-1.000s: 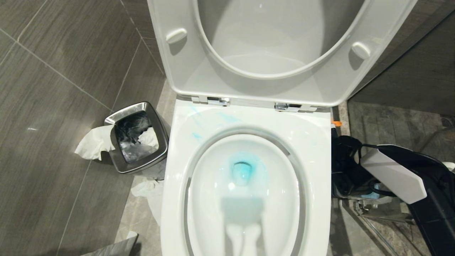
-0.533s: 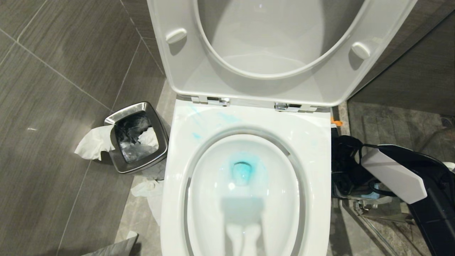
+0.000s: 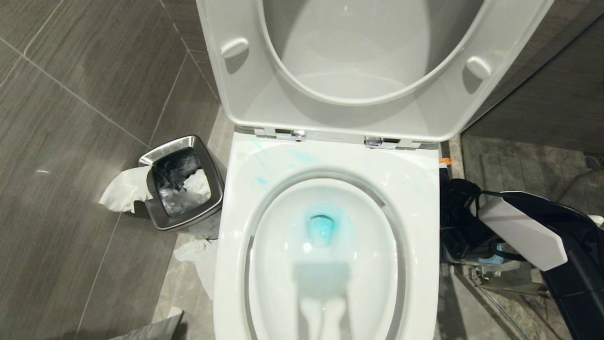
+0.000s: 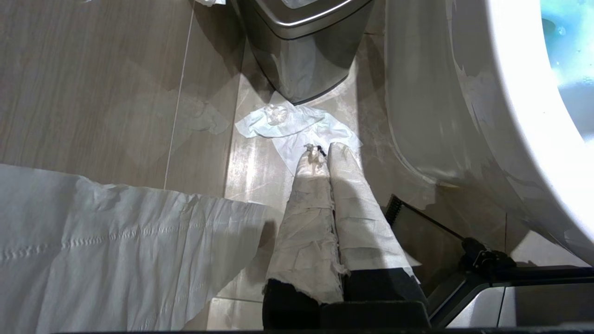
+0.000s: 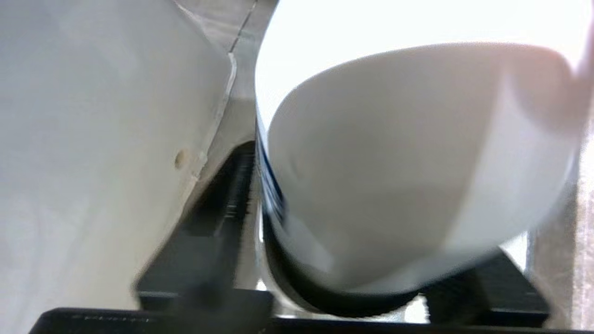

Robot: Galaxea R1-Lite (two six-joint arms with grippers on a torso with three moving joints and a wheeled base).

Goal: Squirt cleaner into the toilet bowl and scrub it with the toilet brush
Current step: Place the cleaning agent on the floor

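My right tool sits right of the toilet bowl, fingers parted round the cleaner bottle, grip unclear. Left tool pinched closed left of bowl.

No words, numbers or signs could be read anywhere. The cleaner showed only a thin dark blue edge of its label, far too close and blurry to make out any letters.
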